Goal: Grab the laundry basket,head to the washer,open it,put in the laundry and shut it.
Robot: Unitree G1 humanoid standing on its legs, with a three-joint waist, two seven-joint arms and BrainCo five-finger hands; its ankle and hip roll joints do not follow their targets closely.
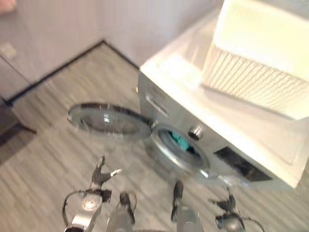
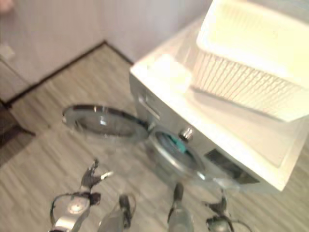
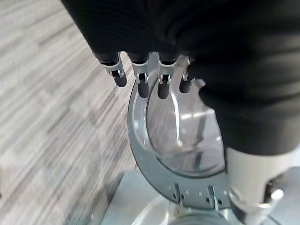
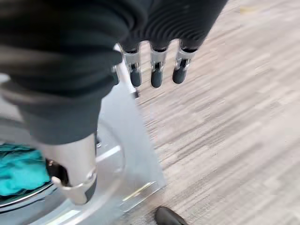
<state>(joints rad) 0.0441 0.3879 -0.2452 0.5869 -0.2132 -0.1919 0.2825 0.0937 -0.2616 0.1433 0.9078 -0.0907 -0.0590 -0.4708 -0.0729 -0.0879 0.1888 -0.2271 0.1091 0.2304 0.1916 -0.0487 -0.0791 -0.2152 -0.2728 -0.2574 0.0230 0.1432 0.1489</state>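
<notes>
One washer [image 1: 207,140], one open door [image 1: 108,121], one white basket [image 1: 260,63], one teal laundry bundle [image 1: 181,141].

Grey wood-grain floor [image 1: 53,145] runs up to a pale wall [image 1: 63,29] (a dark baseboard [image 1: 58,70] lines the wall's foot).

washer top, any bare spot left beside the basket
Yes: the washer top is bare along its front edge and at the corner nearest the wall. The basket crowds the rest. The floor beside the open door is also bare.
</notes>
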